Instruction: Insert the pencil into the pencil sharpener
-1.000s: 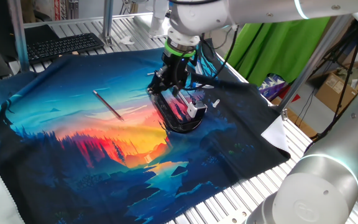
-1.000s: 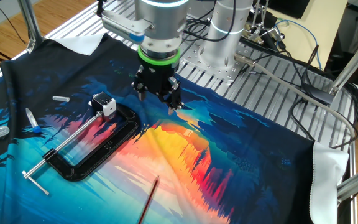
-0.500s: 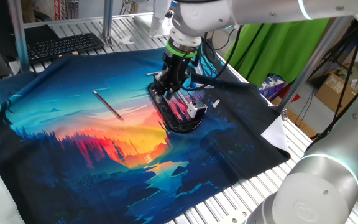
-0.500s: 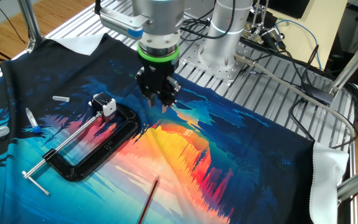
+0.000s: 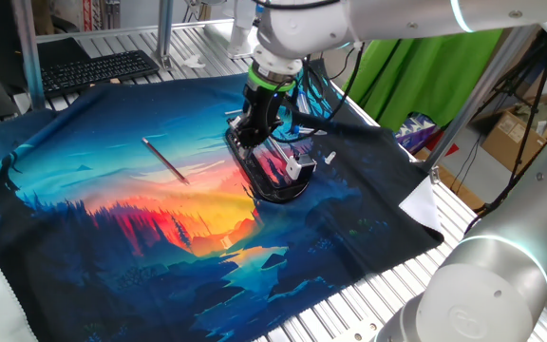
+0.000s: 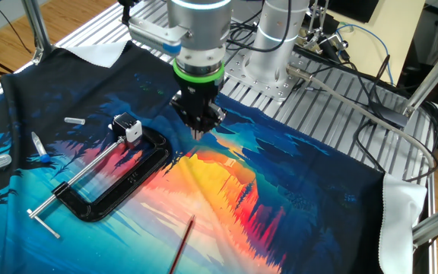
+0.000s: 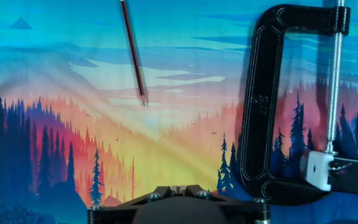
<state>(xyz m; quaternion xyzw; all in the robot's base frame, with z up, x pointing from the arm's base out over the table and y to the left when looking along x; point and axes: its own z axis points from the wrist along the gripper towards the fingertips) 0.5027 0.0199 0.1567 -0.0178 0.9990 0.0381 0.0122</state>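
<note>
We see the pencil (image 7: pixel 132 51) lying loose on the printed cloth (image 5: pixel 112 237), well apart from the black clamp (image 6: pixel 112 183). The pencil sharpener (image 7: pixel 328 171) sits in the clamp, just under its silver threaded rod (image 7: pixel 335 81). The gripper (image 6: pixel 198 125) hangs above the cloth beside the clamp, its fingers pressed together and holding nothing. The cloth covers a slatted metal table (image 6: pixel 318 106); a keyboard (image 5: pixel 98 68) lies at its far edge.
</note>
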